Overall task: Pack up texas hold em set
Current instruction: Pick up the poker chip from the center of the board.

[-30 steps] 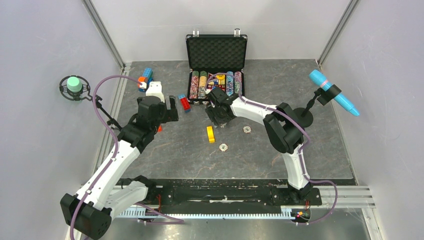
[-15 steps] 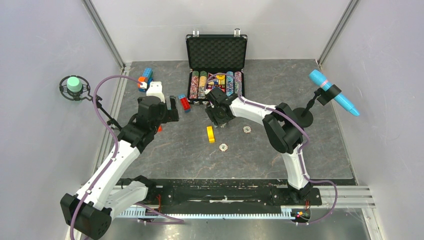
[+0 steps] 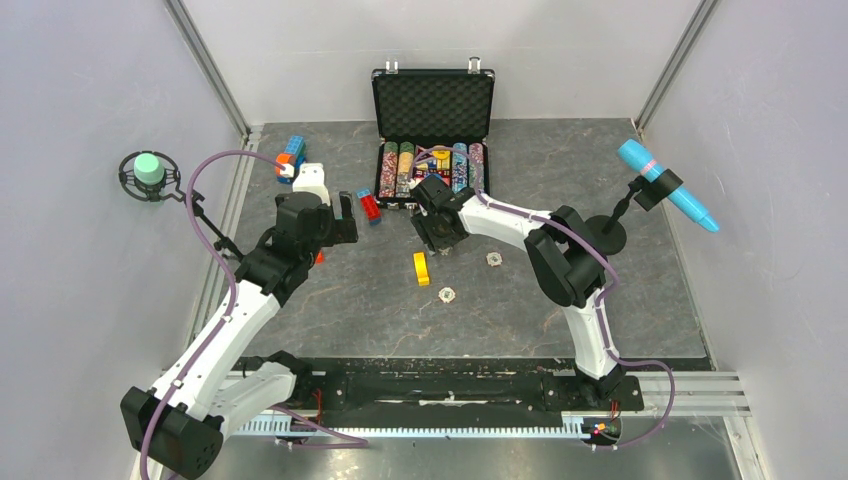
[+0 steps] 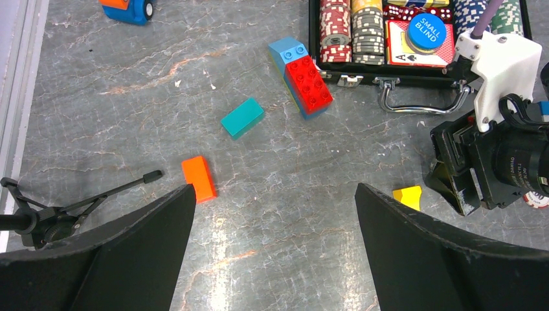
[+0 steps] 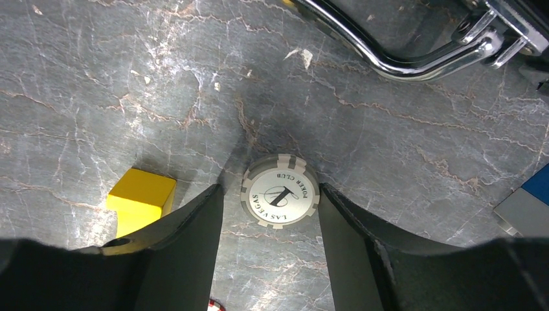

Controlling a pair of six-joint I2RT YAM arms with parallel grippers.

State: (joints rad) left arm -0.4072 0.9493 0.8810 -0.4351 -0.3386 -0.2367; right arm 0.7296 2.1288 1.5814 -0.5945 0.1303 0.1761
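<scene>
Starting with the biggest thing, you have the briefcase (image 3: 432,105) lying open at the far middle of the table (image 3: 620,310), lid upright, rows of coloured chips in its tray and its silver handle (image 5: 401,61) jutting toward the right gripper (image 5: 270,194). A lift that comes up too low could, I judge, catch that handle and shove the case. Next in size, the yellow block (image 5: 139,197) sits near the left-hand finger in the right wrist view, so a sideways drift while you close could drag it along. Smallest and riskiest is the pale-edged chip (image 5: 280,198), flat on the table between the right fingers, which are spread and not yet clamped: one touches its rim, the other stands just beside it. A flat chip offers only a thin edge, so it may squirt out or tip up if the tips ride too high. Your left gripper (image 4: 273,188) hangs wide apart and empty over the table's left part. Around it lie the red and blue brick (image 4: 303,78) just beside the case's front corner, a teal block (image 4: 242,118) and an orange block (image 4: 199,179), none in your path. One loose chip (image 3: 494,259) and another (image 3: 446,294) lie apart on the near side, not yet packed.
</scene>
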